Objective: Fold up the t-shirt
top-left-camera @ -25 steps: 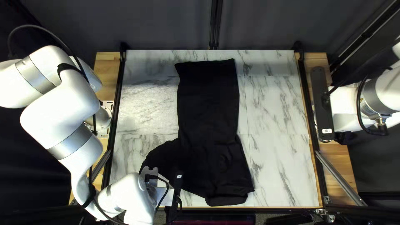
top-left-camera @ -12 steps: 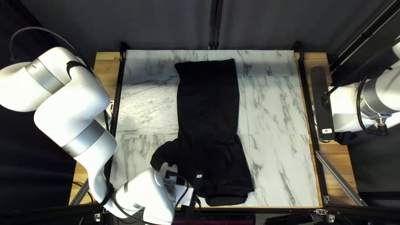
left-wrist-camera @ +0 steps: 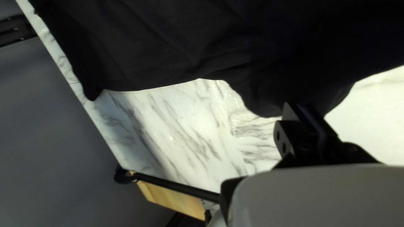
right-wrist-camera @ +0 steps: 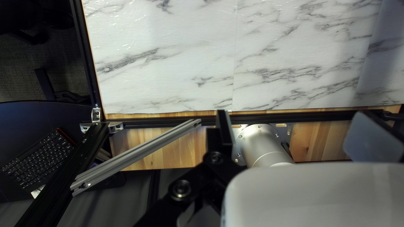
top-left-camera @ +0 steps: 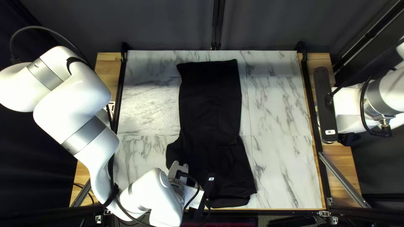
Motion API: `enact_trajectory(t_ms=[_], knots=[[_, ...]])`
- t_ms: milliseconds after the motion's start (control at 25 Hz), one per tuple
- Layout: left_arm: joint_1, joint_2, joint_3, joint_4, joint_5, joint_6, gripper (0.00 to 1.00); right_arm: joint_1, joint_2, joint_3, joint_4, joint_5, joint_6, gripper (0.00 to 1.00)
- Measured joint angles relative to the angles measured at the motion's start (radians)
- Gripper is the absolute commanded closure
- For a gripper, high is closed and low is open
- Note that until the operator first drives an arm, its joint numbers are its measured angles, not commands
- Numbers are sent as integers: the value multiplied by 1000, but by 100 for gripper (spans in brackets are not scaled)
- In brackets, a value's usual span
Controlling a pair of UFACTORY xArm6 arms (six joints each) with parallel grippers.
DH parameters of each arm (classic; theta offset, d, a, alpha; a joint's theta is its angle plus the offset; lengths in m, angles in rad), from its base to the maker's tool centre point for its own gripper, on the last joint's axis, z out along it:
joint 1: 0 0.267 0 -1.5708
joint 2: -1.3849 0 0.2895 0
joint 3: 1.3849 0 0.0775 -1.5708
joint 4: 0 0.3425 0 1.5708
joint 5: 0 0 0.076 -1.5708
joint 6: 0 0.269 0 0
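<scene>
One black T-shirt [top-left-camera: 210, 105] is lying on the marbled tabletop [top-left-camera: 282, 117], partly hidden under left gripper [top-left-camera: 201, 208], which is pinching its edge shut. Right gripper [top-left-camera: 346, 138] is hanging open, empty, one finger mostly obscured.

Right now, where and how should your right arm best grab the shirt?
Probably the shirt's far corner, on my right arm's side. I'd come down from above and pinch, because it lies flat there and two fairly straight edges meet.
</scene>
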Motion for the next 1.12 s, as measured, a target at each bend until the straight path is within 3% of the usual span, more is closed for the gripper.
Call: enact_trajectory(t_ms=[200, 520, 1120], knots=[[24, 29, -72, 26, 31, 64, 85, 0, 0, 0, 0, 0, 0, 0], [98, 87, -149, 70, -24, 185, 88, 0, 0, 0, 0, 0, 0, 0], [209, 242, -199, 62, -260, 312, 92, 0, 0, 0, 0, 0, 0, 0]])
